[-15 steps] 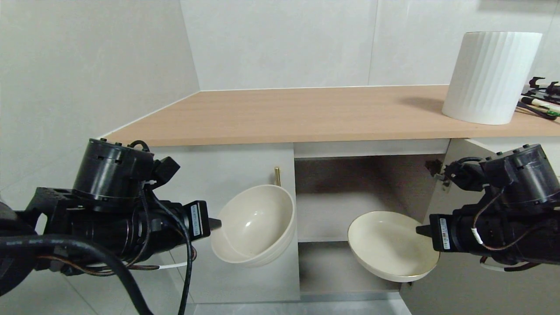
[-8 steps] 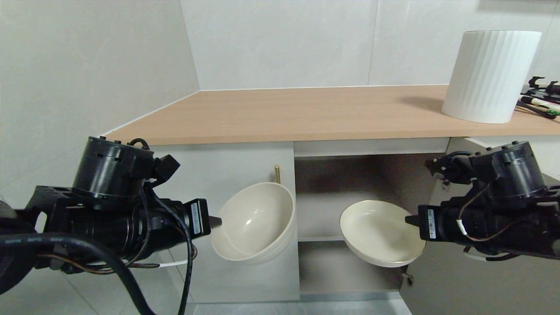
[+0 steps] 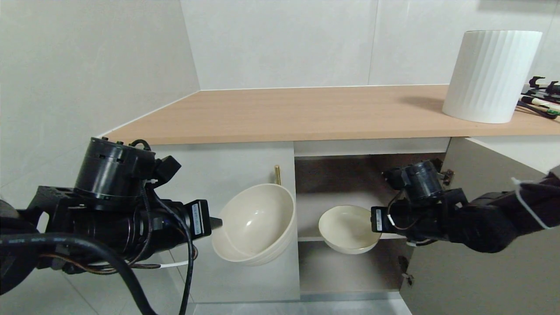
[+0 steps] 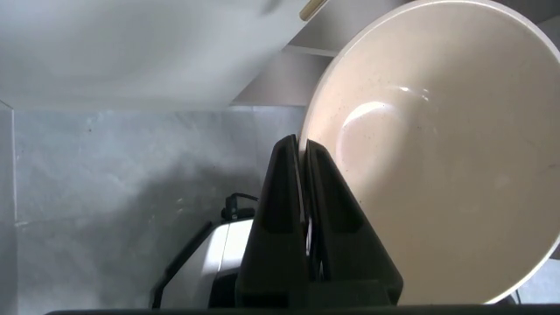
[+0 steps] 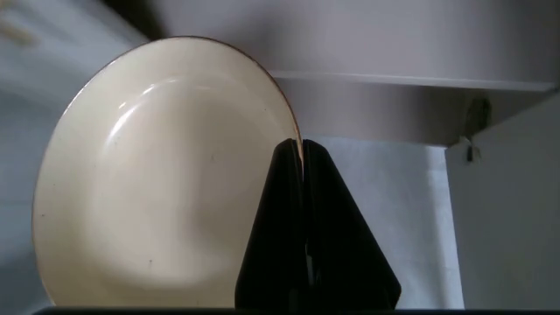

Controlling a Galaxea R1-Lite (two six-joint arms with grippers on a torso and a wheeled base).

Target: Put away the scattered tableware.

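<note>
Left gripper (image 3: 215,223): fingers pinched narrow on the rim of the bowl, low in front of the cabinet's left side; the left wrist view (image 4: 304,153) shows the rim squeezed between them.
Bowl (image 3: 256,225): deep and cream, held in the air and tipped so its hollow faces outward, in front of the shut door.
Shut door (image 3: 227,166): pale grey, with a brass handle (image 3: 277,175) upright by its right edge, just above the bowl.
Open compartment: a shelf (image 3: 313,239) crosses it about halfway up.
Plate (image 3: 348,227): shallow and cream, tilted, at the mouth of the compartment level with the shelf's front edge; whether it touches the shelf cannot be told.
Right gripper (image 3: 375,220): closed tight on the plate's right rim, clear in the right wrist view (image 5: 302,153).
Open door (image 3: 437,280): swung out to the right of the compartment.
Countertop (image 3: 306,113): wood-toned, carrying a white ribbed container (image 3: 490,74) at the right, with pens (image 3: 540,103) beside it.
</note>
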